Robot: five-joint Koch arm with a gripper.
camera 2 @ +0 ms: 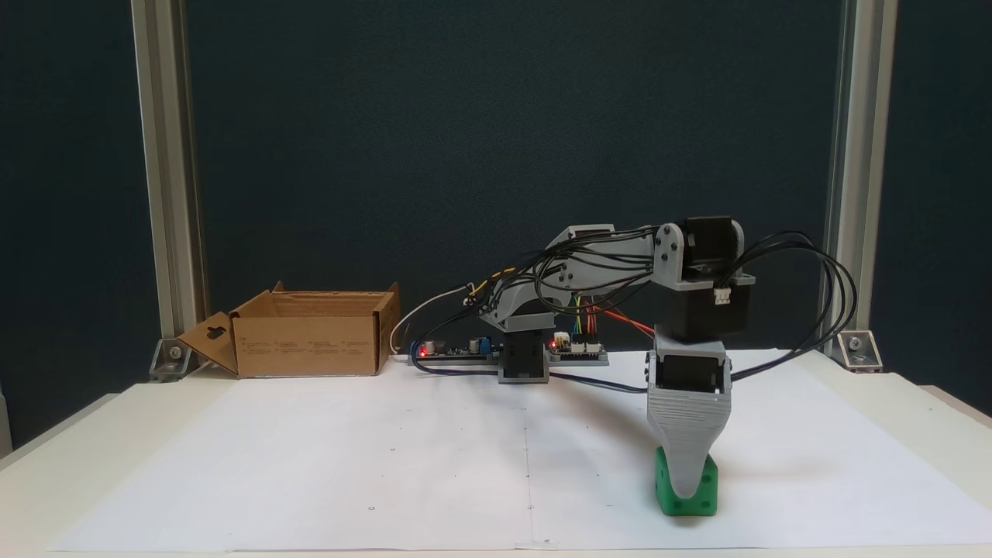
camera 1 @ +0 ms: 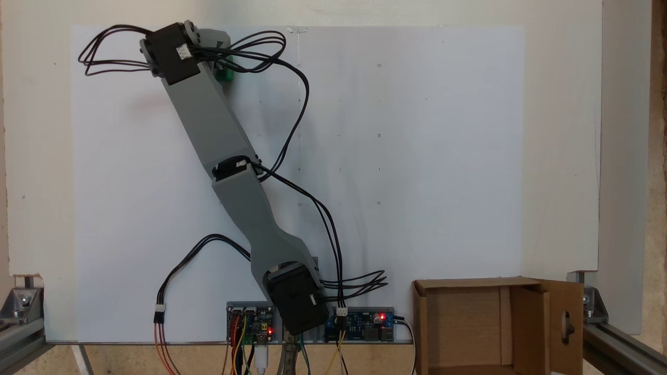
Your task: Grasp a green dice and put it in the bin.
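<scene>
Claw [camera 2: 685, 490] straight down over the green dice [camera 2: 701, 496], front jaw covering the middle of the cube's near face, dice sitting on the white paper [camera 2: 387, 465] far from the base. Can't tell if it's actually clamped, 2nd jaw hidden behind the 1st. From above, just a green sliver [camera 1: 226, 74] poking out beside the wrist. Bin [camera 1: 464, 323] way off, diagonally opposite, next to the base, open side up.

No legible text, label, brand or number anywhere. Faint printed lines on the front wall of the bin [camera 2: 310, 341], too small to read. Small pencil marks on the white paper sheet [camera 1: 417, 156], no readable figures.
</scene>
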